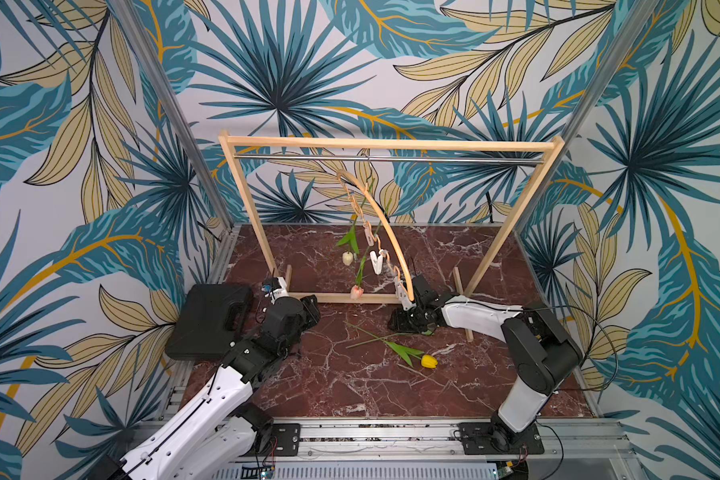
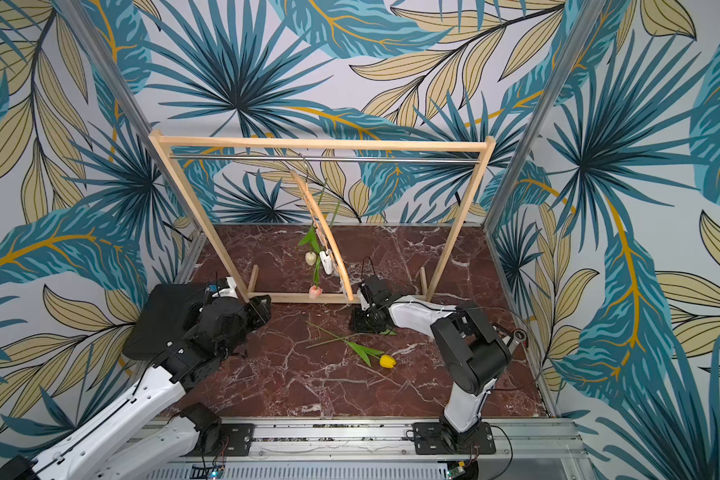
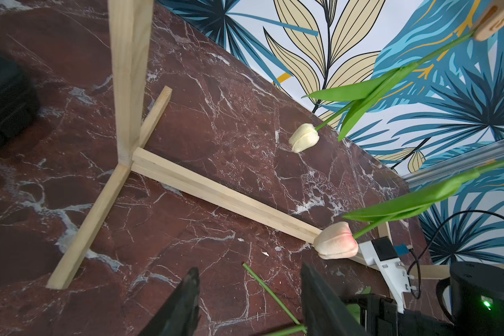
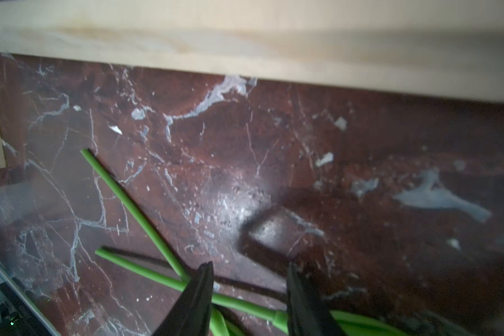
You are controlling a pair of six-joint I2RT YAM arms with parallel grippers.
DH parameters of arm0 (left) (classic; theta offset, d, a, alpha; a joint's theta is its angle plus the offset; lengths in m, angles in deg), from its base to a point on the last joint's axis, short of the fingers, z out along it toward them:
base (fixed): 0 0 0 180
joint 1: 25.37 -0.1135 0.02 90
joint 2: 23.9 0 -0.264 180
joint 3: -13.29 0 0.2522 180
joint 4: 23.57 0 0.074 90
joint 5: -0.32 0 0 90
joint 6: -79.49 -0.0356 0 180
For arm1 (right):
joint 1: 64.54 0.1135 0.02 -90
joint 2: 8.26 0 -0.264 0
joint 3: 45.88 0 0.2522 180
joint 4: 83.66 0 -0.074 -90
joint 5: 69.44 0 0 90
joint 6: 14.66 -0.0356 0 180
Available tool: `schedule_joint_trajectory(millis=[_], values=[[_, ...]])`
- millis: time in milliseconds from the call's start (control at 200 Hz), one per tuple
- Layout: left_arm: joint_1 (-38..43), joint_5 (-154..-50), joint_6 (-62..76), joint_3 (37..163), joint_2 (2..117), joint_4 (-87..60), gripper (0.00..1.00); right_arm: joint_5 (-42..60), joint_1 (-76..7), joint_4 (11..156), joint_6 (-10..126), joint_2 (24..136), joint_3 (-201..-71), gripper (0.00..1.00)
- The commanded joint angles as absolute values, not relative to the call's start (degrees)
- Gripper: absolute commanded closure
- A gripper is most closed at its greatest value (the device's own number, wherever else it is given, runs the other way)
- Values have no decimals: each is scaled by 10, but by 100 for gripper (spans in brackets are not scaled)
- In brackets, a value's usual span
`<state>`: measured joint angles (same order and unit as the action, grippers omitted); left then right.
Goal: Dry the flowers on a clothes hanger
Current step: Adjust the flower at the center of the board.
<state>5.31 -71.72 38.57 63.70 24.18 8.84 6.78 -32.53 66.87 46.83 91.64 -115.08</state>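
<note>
Right wrist view: right gripper (image 4: 249,264) spread astride two green tulip stems (image 4: 134,213) mid red-marble worktop (image 1: 350,386), presumably to lift one to the arched light-wood hanger (image 1: 393,239) holding two tulips (image 1: 356,291); left gripper (image 3: 248,269) gapes empty.

This is a robotics lab test cell dressed up as a room: two arm bases (image 1: 501,436) are bolted to an aluminium rail (image 1: 375,436), and leaf-print wall panels (image 1: 292,75) stand between bare metal posts (image 1: 173,112) around a marble-patterned tabletop (image 1: 350,395).

Two hung tulips (image 1: 356,291), two tabletop tulips (image 1: 429,360), one hanger (image 1: 390,232), one rack (image 1: 391,144), one black case (image 1: 208,320)
</note>
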Motion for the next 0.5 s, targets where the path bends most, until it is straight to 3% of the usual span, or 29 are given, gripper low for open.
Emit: schedule_joint_trajectory(millis=[0,150,496], values=[[55,-718,384,625,247,63,42,85,-312,630,467,896,-1133,55],[55,-717,383,623,244,63,42,155,-300,596,499,872,-1138,53],[55,-760,412,600,247,74,42,163,-247,582,499,820,-1110,56]])
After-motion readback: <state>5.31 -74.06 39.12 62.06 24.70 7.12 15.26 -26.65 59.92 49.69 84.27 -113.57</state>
